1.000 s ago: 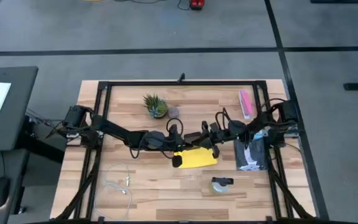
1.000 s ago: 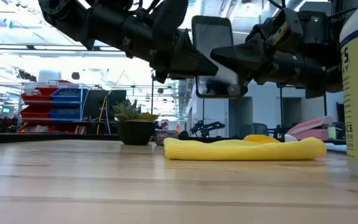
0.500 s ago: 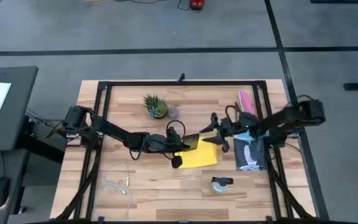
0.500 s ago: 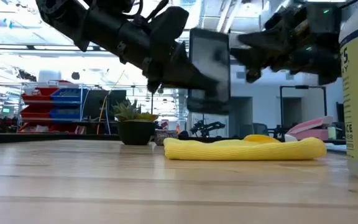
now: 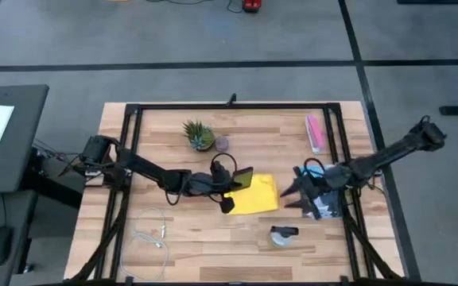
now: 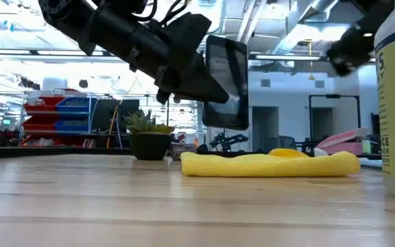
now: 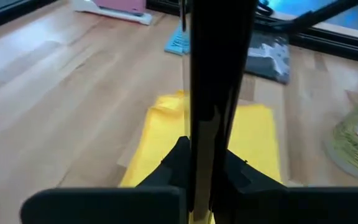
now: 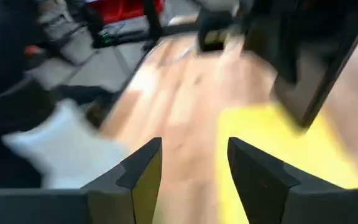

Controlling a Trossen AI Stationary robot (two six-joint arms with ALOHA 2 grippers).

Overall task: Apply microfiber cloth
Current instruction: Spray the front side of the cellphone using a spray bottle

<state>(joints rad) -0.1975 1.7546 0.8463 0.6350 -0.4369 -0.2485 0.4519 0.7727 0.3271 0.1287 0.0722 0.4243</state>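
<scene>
the microfiber cloth (image 5: 254, 195) lay flat near the middle of the bench (image 5: 173, 230), a potted plant (image 5: 199, 135) well behind it. the left hand (image 5: 237, 181) hung over the cloth's left edge, clamped on a black smartphone (image 6: 225, 82) held upright (clear of the cloth in the low view). the right hand (image 5: 296, 191) sat just right of the cloth, fingers (image 8: 138, 171) apart, holding nothing.

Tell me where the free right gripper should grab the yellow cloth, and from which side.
Grip the microfiber cloth at its right edge, the side nearest the right gripper, coming down from above. The cloth lies flat on the table, so an edge or corner is probably easiest to pinch. The left gripper holds the smartphone above the cloth's left part, so that side looks crowded.
</scene>
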